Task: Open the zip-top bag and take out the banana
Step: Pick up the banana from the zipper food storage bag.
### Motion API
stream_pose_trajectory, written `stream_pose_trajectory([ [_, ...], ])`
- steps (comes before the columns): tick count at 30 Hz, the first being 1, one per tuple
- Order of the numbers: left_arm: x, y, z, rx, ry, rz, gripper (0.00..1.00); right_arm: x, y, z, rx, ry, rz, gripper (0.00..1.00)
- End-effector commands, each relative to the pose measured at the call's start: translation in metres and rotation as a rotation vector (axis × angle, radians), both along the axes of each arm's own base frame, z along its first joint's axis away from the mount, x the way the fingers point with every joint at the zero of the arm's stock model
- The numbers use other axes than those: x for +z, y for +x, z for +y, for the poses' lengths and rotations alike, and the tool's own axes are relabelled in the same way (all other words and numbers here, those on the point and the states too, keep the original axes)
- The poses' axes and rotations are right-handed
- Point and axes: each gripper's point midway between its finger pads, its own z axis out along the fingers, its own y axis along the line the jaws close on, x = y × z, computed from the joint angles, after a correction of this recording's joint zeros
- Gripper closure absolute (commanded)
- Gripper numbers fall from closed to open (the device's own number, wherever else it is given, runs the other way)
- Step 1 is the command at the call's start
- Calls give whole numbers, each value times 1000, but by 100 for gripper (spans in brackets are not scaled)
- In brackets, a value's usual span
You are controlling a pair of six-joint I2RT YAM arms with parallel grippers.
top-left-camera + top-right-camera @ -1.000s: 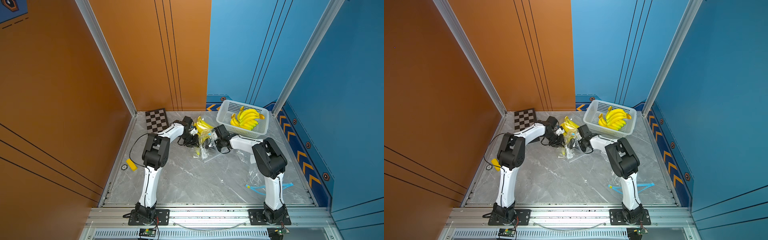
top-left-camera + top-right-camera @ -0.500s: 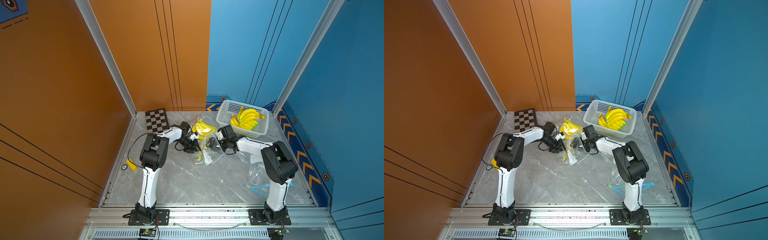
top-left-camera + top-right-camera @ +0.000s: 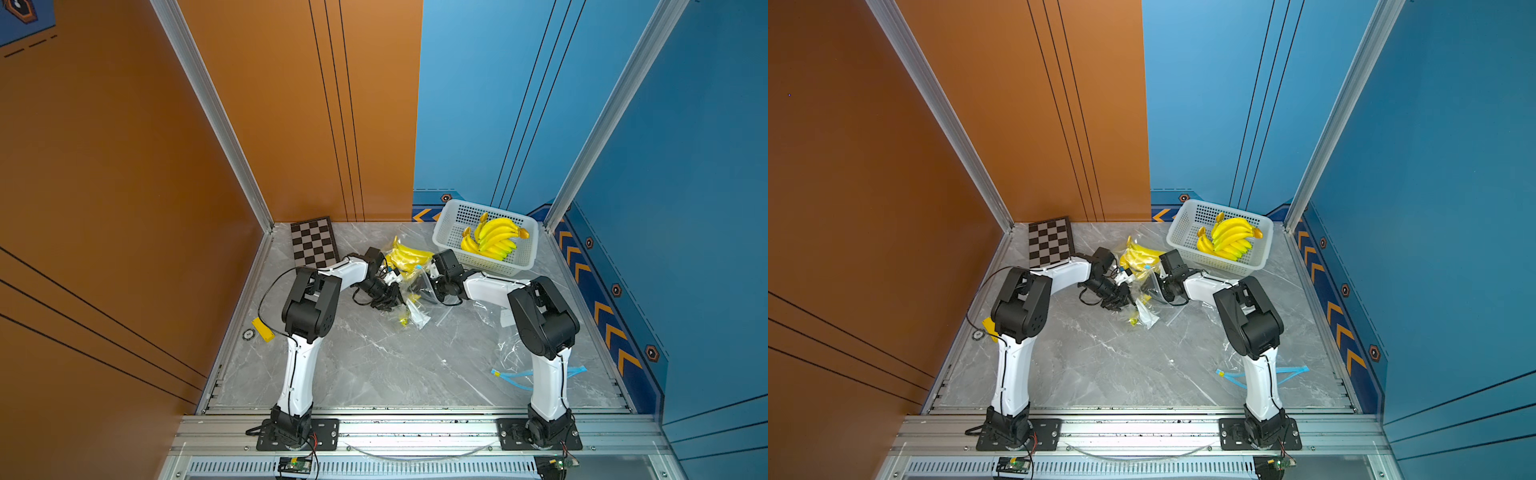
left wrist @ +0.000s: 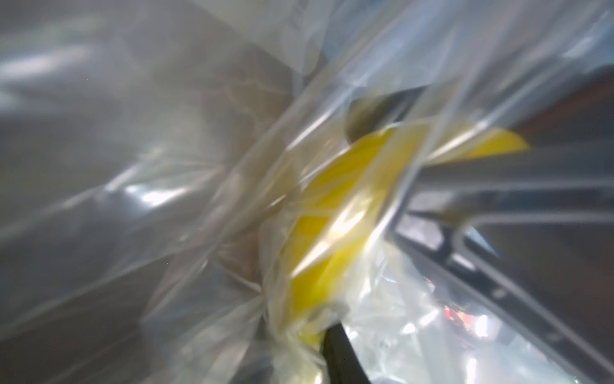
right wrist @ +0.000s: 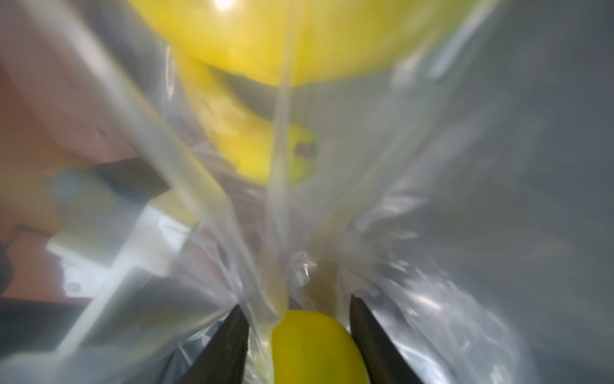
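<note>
Left tool [image 3: 392, 300] pinched bag [image 3: 417, 313] film; banana [image 3: 405, 257] lay straight ahead of nearer right tool [image 5: 295, 302], jaws apart astride a yellow lump [image 5: 315, 345], grip unclear.

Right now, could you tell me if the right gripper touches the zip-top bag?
Touching. The right wrist view shows the zip-top bag bunched inside the right gripper, film against one finger.

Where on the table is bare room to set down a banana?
The near middle of the table, between the left arm and right arm, short of the zip-top bag, is bare. Crowded: around that bag, beside the basket, and loose plastic by the right arm.
</note>
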Motion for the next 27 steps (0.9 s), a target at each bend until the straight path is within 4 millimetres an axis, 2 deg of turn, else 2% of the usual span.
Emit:
stream_pose_trajectory([
  [1, -8, -2, 13, 16, 59, 11, 79, 1, 3, -5, -21, -19, -20, 54],
  [5, -5, 3, 14, 32, 68, -2, 79, 4, -2, -12, -27, -36, -29, 58],
  [7, -6, 4, 18, 43, 76, -2, 79, 11, -1, -15, -22, -54, -55, 64],
  [11, -5, 7, 32, 92, 93, 5, 79, 25, -6, -25, -12, -88, -88, 71],
  [16, -5, 12, 55, 165, 145, 6, 80, 43, -13, -35, 3, -119, -117, 71],
  [19, -6, 14, 69, 211, 185, 11, 81, 58, -19, -47, -9, -132, -139, 71],
  [23, -11, 13, 100, 322, 293, 39, 83, 88, -32, -63, 0, -144, -178, 70],
  [27, -13, 15, 124, 419, 369, 56, 83, 119, -43, -77, -15, -68, -197, 70],
])
